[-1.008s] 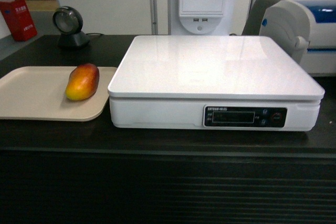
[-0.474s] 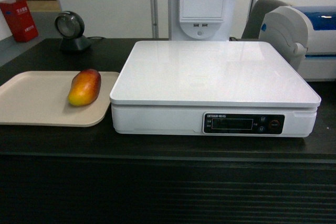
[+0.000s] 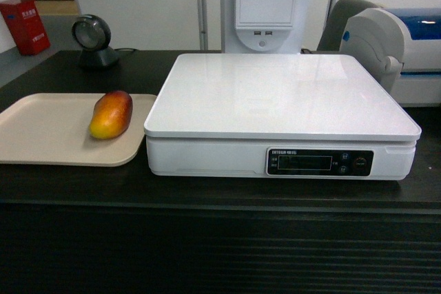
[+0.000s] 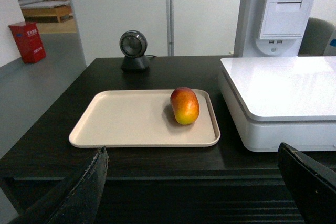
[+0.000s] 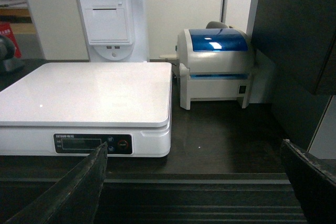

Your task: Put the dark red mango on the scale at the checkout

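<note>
The red and yellow mango (image 3: 111,114) (image 4: 185,105) lies on the right part of a flat beige tray (image 3: 48,129) (image 4: 126,121) on the dark checkout counter (image 3: 220,191) (image 4: 157,156). Right of the tray stands the white scale (image 3: 282,94) (image 4: 283,85) (image 5: 89,90), its platform bare. My left gripper (image 4: 191,153) is open, held off the counter's front edge, short of the tray. My right gripper (image 5: 193,150) is open too, in front of the counter, right of the scale. Neither gripper shows in the head view.
A round barcode scanner (image 3: 94,39) (image 4: 135,51) stands at the back left. A white receipt printer stand (image 3: 265,5) rises behind the scale. A label printer with a blue lid (image 5: 215,66) sits right of the scale. A dark wall panel (image 5: 299,35) is at the far right.
The head view has shifted slightly, so the scene sits a little lower and further right than a second ago. Mango, tray and scale have not moved on the counter.
</note>
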Motion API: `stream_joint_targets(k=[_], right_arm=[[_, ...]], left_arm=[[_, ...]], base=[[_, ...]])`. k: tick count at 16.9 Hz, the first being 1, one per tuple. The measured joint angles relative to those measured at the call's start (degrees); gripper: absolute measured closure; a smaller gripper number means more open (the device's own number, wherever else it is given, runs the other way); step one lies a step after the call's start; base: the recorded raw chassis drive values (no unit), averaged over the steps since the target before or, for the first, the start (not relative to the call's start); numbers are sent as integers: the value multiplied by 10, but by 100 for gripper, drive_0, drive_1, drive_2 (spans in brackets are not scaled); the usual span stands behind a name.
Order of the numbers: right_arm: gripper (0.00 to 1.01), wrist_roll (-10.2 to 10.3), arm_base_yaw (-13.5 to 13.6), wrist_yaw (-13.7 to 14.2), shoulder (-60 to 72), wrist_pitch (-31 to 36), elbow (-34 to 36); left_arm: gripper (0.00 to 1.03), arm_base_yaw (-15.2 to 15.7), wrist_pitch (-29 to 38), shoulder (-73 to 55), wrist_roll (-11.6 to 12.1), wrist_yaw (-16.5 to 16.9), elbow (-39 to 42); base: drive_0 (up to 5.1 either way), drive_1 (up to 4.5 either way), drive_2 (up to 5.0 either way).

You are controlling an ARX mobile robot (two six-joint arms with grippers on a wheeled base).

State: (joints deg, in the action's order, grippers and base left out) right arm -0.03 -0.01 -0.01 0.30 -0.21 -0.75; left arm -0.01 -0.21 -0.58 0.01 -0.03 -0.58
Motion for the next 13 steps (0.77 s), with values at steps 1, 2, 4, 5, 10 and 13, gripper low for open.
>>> stream_joint_targets(k=[1,2,4,5,10,13], right_arm=[[3,0,0,0,0,0,0],[3,0,0,0,0,0,0],[3,0,0,1,0,0,0],[3,0,0,-1,0,1,0],[3,0,0,0,0,0,0],[3,0,0,0,0,0,0]], left_arm=[[5,0,0,0,0,0,0],[5,0,0,0,0,0,0],[5,-27,-21,-80,-45,-99,-27],[5,-9,12,-131,-49,-105,-41],[5,39,222,-368,-51,-39,-92],[5,52,342,-546,-34,9,-152]], base=[[0,0,0],[0,0,0],[0,0,0],[0,0,0],[0,0,0],[0,0,0]])
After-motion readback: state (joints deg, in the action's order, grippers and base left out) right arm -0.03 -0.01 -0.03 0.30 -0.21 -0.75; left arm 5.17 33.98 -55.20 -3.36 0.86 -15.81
